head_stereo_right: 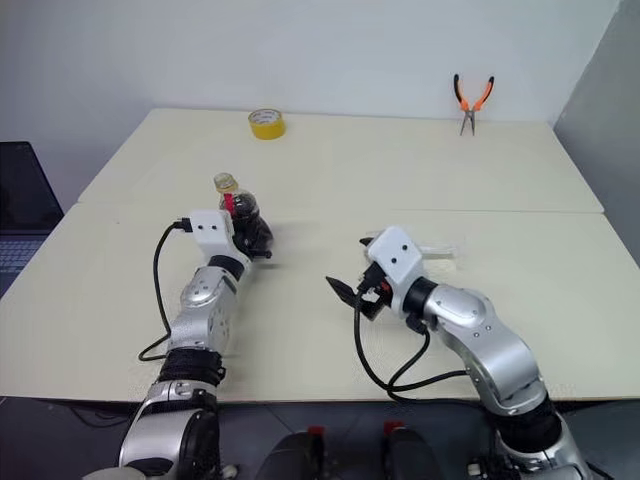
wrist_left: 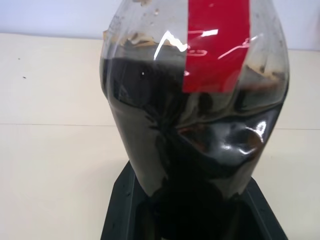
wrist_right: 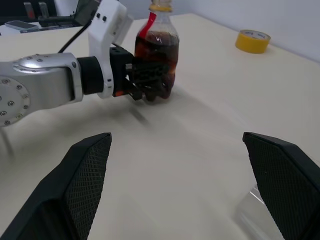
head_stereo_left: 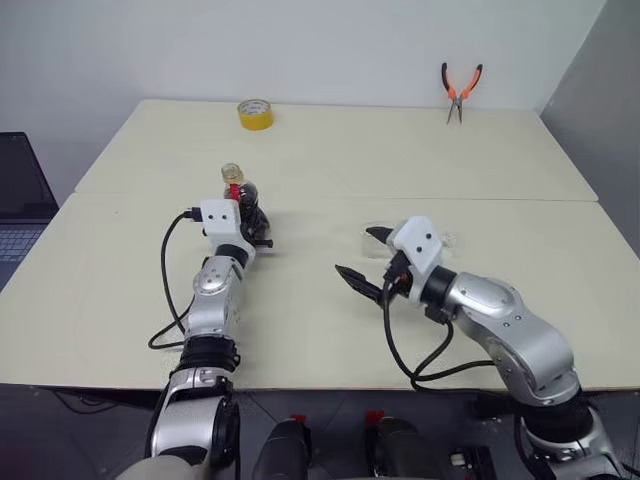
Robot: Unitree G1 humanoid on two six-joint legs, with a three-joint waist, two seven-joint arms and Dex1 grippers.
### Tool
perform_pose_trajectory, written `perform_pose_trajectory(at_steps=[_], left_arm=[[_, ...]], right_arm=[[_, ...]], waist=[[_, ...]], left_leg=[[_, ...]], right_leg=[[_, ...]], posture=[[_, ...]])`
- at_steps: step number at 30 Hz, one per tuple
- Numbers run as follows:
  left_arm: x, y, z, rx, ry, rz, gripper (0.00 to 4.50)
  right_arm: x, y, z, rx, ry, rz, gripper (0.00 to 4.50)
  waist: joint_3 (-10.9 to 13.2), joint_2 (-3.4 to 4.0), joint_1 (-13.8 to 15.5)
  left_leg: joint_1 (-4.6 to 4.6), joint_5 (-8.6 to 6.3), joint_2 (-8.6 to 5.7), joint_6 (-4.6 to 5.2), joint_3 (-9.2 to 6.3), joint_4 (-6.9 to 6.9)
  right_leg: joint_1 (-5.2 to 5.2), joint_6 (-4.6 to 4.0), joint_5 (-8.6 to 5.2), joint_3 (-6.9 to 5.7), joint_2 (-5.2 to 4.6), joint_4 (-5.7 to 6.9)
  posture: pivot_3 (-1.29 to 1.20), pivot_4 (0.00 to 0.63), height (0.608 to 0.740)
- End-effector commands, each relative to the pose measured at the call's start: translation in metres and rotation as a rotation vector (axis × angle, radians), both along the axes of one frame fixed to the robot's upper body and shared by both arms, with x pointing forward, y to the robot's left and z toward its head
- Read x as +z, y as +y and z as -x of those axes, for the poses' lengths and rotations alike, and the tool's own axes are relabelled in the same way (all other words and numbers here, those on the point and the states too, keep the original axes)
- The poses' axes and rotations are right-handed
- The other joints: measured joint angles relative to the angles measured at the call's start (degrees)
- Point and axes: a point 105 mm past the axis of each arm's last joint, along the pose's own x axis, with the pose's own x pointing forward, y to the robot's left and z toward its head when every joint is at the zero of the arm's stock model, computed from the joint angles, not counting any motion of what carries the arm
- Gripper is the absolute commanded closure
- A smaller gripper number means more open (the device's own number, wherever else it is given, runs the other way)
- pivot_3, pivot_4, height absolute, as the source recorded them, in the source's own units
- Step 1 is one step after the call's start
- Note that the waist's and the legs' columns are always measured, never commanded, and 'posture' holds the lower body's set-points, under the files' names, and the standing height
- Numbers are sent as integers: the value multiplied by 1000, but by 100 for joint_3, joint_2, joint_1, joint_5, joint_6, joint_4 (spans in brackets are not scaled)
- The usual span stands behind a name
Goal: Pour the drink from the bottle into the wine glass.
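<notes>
two grippers are ours, and they stand differently. our left gripper [wrist_right: 142,82] is clamped on the lower body of the bottle [head_stereo_left: 244,196], which stands upright on the table [head_stereo_left: 330,150] with its cap off; the left wrist view shows the dark drink [wrist_left: 190,145] filling it up to about the red label. our right gripper [head_stereo_left: 363,258] is spread wide and holds nothing, its black fingers [wrist_right: 85,170] pointing across the table toward the bottle. the wine glass [head_stereo_right: 440,250] seems to lie just beyond our right wrist, a clear shape we cannot read well, so we cannot tell whether it is upright. farther off sit a yellow tape roll [head_stereo_left: 255,113] and orange-handled pliers [head_stereo_left: 460,88]. we judge the bottle secured; bringing bottle to glass and pouring remain.
</notes>
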Motion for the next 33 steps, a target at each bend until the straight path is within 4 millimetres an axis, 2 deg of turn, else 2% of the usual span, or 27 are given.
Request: perform_pose_trajectory(at_steps=[1,9,15,25,27,33], left_arm=[[29,7,-8,8,-97,-19,3814],[28,21,-15,58,-94,-67,3814],[17,27,-14,106,-72,-75,3814],[12,32,-7,142,-83,-90,546],[10,32,-3,139,-89,-88,12],[3,31,13,125,-88,-84,12]], right_arm=[[11,5,0,6,-42,-16,0],[11,10,1,13,-42,-27,0],[11,13,3,20,-39,-35,0],[8,8,3,2,-35,-29,0],[6,5,4,-7,-33,-20,0],[0,-3,9,-14,-23,-2,0]], waist=[[0,0,0],[0,0,-33],[0,0,-46],[0,0,-62],[0,0,-63],[0,0,-55]], left_leg=[[-1,0,0,0,-2,0],[-1,0,-1,0,-1,0],[0,0,-2,0,-1,1],[6,0,0,-1,2,1],[6,0,0,-1,7,1],[5,0,-1,-1,3,0]], right_leg=[[0,0,0,-2,0,0],[-1,-12,7,-5,-3,1],[-1,-26,16,-7,-4,4],[0,-27,16,-8,-4,8],[0,-27,16,-7,-4,7],[0,-28,17,0,-10,7]], posture=[[0,150,740],[0,150,740],[0,150,740],[0,150,740],[0,150,740],[0,150,740]])
